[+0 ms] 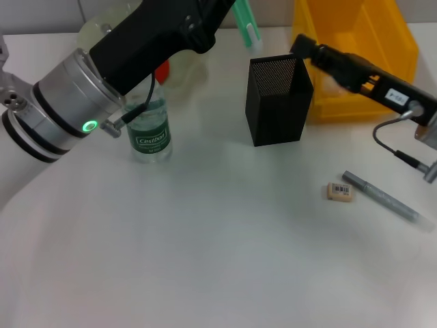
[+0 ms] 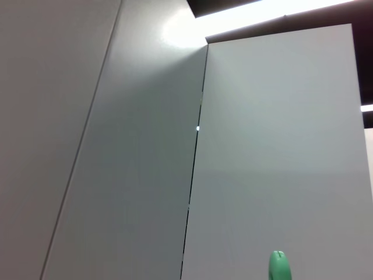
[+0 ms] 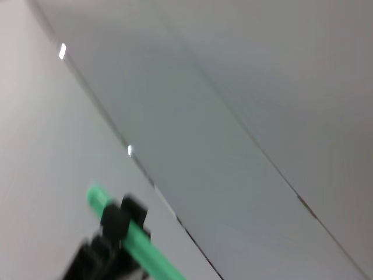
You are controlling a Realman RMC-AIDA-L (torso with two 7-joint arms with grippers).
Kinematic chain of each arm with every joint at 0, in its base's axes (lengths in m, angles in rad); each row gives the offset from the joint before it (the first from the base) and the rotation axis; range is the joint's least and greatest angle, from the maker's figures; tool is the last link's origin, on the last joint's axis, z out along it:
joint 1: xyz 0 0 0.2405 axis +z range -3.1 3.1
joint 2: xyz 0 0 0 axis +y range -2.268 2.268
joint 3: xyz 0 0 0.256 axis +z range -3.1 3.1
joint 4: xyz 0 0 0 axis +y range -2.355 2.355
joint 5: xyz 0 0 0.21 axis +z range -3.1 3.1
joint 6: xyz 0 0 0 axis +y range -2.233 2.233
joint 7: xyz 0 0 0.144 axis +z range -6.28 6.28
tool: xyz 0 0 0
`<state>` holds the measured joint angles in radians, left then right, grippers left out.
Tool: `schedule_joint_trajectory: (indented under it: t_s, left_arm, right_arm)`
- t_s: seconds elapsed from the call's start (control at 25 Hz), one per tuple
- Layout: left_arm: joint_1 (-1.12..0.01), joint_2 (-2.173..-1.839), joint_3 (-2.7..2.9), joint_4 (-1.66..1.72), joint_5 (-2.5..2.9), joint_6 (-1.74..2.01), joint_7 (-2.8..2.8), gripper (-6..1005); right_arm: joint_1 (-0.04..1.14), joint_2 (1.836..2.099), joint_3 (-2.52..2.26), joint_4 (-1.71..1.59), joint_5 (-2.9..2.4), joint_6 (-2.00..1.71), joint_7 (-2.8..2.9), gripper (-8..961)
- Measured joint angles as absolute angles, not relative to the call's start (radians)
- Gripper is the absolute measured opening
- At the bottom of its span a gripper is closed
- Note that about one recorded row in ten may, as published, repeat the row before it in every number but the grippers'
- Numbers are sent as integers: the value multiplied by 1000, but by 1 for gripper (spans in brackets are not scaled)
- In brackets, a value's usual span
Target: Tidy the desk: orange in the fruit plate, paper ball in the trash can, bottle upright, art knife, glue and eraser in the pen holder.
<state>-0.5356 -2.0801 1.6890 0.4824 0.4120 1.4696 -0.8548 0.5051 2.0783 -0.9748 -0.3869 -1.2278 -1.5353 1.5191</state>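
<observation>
The bottle [image 1: 151, 130] stands upright, partly behind my left arm. My left gripper [image 1: 239, 8] is high at the back edge, left of the pen holder [image 1: 276, 99], shut on a green stick-shaped glue [image 1: 247, 29]; its tip shows in the left wrist view [image 2: 278, 267] and it shows clamped in the right wrist view [image 3: 137, 236]. My right gripper [image 1: 304, 46] hovers at the pen holder's far right corner, in front of the trash can [image 1: 355, 55]. The eraser [image 1: 340, 193] and the grey art knife [image 1: 386, 197] lie on the table at the right. The orange [image 1: 162, 70] peeks out in the fruit plate [image 1: 184, 74]. The paper ball is in the trash can.
My left arm's thick forearm [image 1: 75, 102] crosses the left back of the white table [image 1: 205, 246]. A cable [image 1: 392, 147] hangs from my right arm above the art knife. Both wrist views show mostly grey wall panels.
</observation>
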Motion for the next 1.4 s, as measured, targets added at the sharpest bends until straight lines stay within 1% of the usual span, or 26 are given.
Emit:
schedule_joint_trajectory:
  t_s: [0.08,0.24,0.4,0.72,0.92,1.04,1.4]
  left_arm:
    - [-541,-2080,1689,482,416,1471,-844,108]
    - [-549,-2080,1691,482,423,1481,-808,108]
    - [-562,-2080,1698,487,431,1493,-797,108]
    - [-570,-2078,1730,514,445,1519,-701,109]
    - [-575,-2076,1723,513,480,1517,-675,109]
    - [-576,-2076,1727,509,488,1517,-632,109]
    - [-579,-2077,1731,515,568,1524,-493,109]
  right_arm:
    - [501,2078,-975,-337,-1186,-1558,1628,100]
    - [504,2079,-978,-234,-1160,-1580,1902,185]
    - [533,2085,-979,-151,-1160,-1634,2088,272]
    - [547,2079,-974,-168,-1159,-1727,2379,448]
    - [536,2077,-960,-174,-1159,-1739,2483,608]
    - [534,2077,-960,-175,-1158,-1746,2524,620]
    - [547,2078,-960,-180,-1158,-1748,2615,611]
